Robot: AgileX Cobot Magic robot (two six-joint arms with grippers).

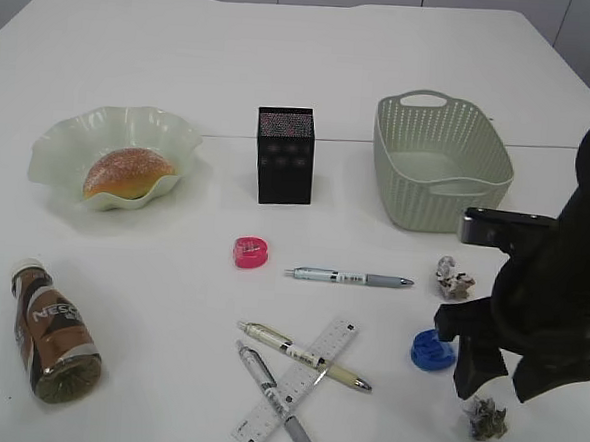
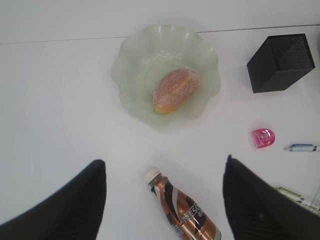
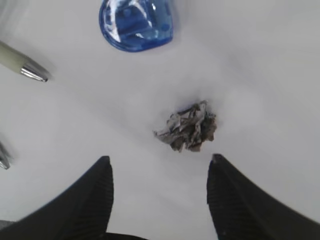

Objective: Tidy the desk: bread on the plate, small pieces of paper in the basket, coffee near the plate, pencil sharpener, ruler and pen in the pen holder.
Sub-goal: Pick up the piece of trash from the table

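Exterior view: right gripper (image 1: 487, 385) low over near paper ball (image 1: 486, 418) at the desk (image 1: 170, 304) front right; second paper ball (image 1: 455, 278) farther back, short of the basket (image 1: 441, 160). Blue sharpener (image 1: 432, 350) just beside the arm. Risk judged: a descent slightly off centre could nudge the light ball away or clip the sharpener. Bread (image 1: 128, 171) already on the plate (image 1: 114, 155). Coffee (image 1: 52, 336) lying on its side, well apart from the plate. Pen holder (image 1: 285, 154) upright, mid-table; pens, ruler (image 1: 297, 383) and pink sharpener (image 1: 250, 251) loose in front.

Left wrist view: left gripper (image 2: 165, 200) wide open, empty, hovering above the coffee bottle (image 2: 182, 210). Round bottle lying flat, likely to roll if pinched off-axis.

Right wrist view: right gripper (image 3: 160, 200) parted, holding nothing. Crumpled grey-white paper ball (image 3: 187, 127) just ahead of the fingertips, between their lines, slightly right of centre. Soft, irregular; may squeeze out sideways on closing.
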